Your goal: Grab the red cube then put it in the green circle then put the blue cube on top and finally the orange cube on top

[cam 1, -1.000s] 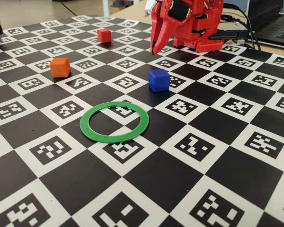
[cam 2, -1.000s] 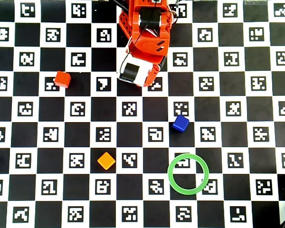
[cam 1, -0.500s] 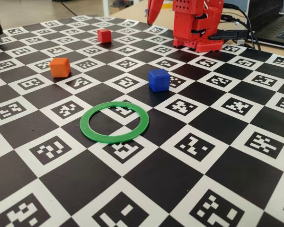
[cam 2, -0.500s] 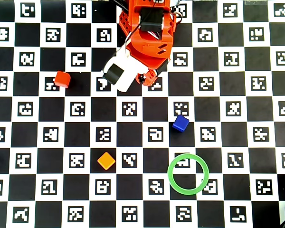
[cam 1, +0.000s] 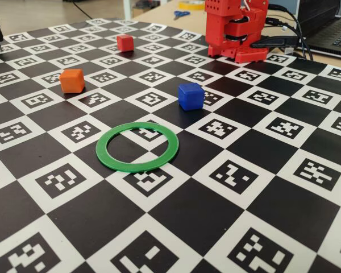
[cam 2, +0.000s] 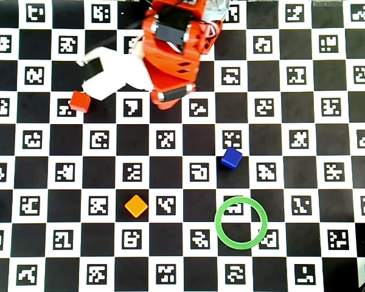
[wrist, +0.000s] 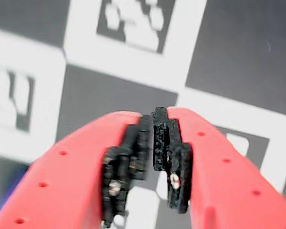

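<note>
The red cube (cam 2: 80, 101), far left, looks light and rigid; pinch opposite flat faces; gripper (wrist: 152, 162) jaws clenched, empty

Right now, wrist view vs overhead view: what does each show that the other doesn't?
Only the wrist view: the gripper close up, its black pads nearly touching with nothing between them, above blurred board markers. No cube is visible there.

Only the overhead view: the red cube near the arm's white end, the blue cube, the orange cube and the empty green circle, all apart from each other.

Both: the black-and-white marker board.
</note>
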### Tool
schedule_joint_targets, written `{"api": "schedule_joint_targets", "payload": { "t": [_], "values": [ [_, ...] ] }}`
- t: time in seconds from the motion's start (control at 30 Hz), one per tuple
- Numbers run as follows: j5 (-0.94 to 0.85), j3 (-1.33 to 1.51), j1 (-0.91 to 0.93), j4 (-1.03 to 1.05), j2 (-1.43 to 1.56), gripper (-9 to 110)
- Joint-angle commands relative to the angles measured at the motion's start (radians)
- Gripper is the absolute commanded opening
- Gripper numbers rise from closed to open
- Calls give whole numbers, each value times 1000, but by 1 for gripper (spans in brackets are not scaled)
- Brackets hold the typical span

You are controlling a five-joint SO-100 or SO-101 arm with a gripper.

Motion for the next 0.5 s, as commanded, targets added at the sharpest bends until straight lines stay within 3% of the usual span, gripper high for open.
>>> {"api": "schedule_joint_targets", "payload": {
  "t": [0.0,0.47],
  "values": [
    [31,-110,133,9,-51,10],
    [48,-117,474,-94,-227,34]
  ]
}}
